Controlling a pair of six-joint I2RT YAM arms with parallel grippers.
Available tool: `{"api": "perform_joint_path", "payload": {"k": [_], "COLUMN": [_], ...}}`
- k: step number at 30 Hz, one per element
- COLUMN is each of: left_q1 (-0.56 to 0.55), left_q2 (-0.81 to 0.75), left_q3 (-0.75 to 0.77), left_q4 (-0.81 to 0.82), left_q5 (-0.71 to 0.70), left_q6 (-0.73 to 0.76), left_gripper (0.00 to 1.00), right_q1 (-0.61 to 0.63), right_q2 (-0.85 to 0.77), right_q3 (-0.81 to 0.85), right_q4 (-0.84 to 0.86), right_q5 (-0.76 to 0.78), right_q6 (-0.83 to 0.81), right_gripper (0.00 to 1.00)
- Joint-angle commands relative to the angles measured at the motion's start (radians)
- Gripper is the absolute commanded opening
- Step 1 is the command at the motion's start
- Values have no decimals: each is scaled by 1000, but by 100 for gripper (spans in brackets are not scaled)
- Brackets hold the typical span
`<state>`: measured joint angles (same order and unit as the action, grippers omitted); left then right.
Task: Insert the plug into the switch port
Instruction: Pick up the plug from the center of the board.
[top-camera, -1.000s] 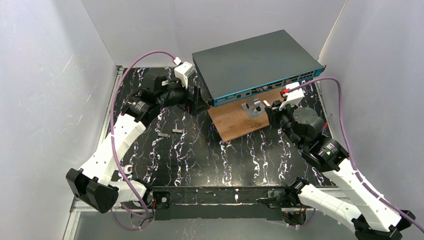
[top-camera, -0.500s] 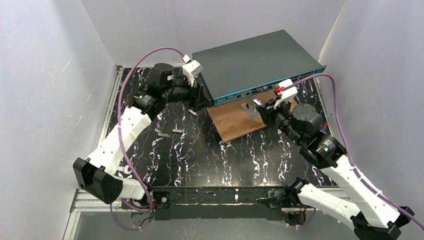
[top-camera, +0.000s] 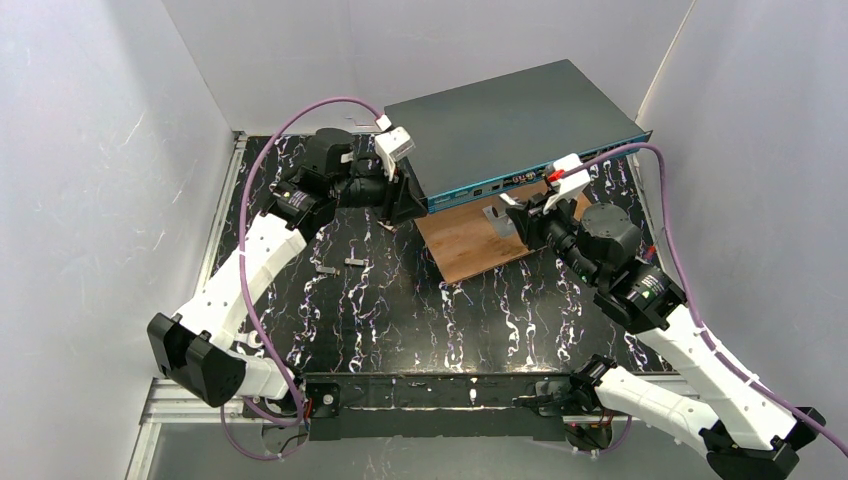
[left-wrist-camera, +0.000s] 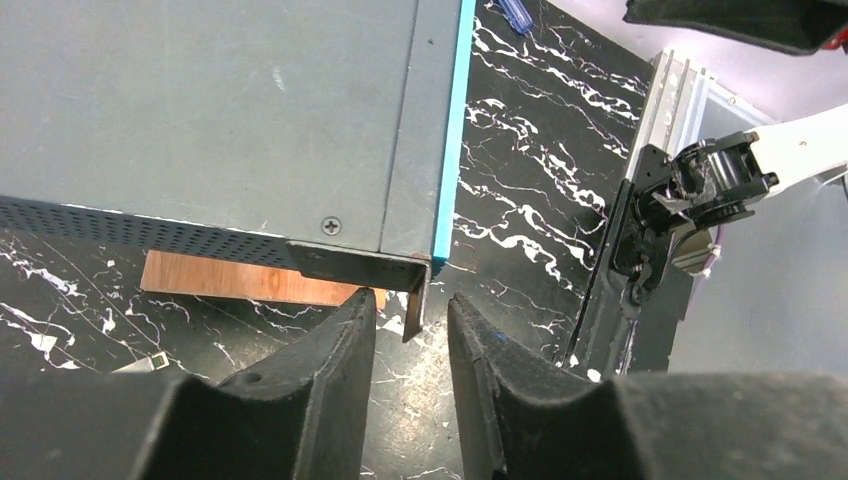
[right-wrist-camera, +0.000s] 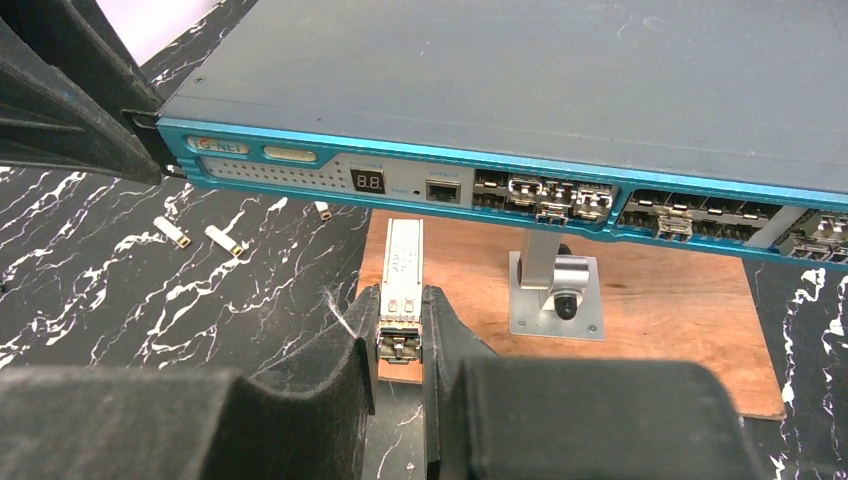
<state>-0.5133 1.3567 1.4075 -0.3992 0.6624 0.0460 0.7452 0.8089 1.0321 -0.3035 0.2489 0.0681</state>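
I'm pinching the plug (right-wrist-camera: 402, 265) in my right gripper (right-wrist-camera: 400, 340), its nose pointing at the switch (right-wrist-camera: 520, 80) front, just short of it. My left gripper (left-wrist-camera: 410, 318) is straddling the switch's corner, jaws slightly apart.

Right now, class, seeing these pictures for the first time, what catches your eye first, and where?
The wide flat dark grey metal switch with its teal front strip dominates the far side, over a brown wooden board. In front of its sockets, the right gripper pinches a small silver metal plug. The left gripper straddles the switch's front corner bracket, jaws apart.
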Motion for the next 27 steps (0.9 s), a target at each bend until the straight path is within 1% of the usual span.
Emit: {"api": "perform_joint_path", "payload": {"k": [1,5,9,15,27], "left_q1": [-15,-24,-32,-37,-39], "left_q2": [-11,-16,-26,-38,-59], "left_q3": [38,42,33,26,5], "left_q4": [-35,-40,-41,-41,-41], "left_q5": [17,22,21,22,19], "left_q6": [51,56,69,70,83], "left_gripper": [29,23,12,0,0], "right_q1": [-4,-4,-4,-4,-4], "right_q2": [-1,4,14,5,-13], "right_q3": [20,22,22,-6,-90], "right_q4": [69,69,66,106,195], "right_q5": [33,55,68,113,152], "right_q6": [-2,-4,-1,-1,-2], "right_gripper": [1,1,1,1,1]}}
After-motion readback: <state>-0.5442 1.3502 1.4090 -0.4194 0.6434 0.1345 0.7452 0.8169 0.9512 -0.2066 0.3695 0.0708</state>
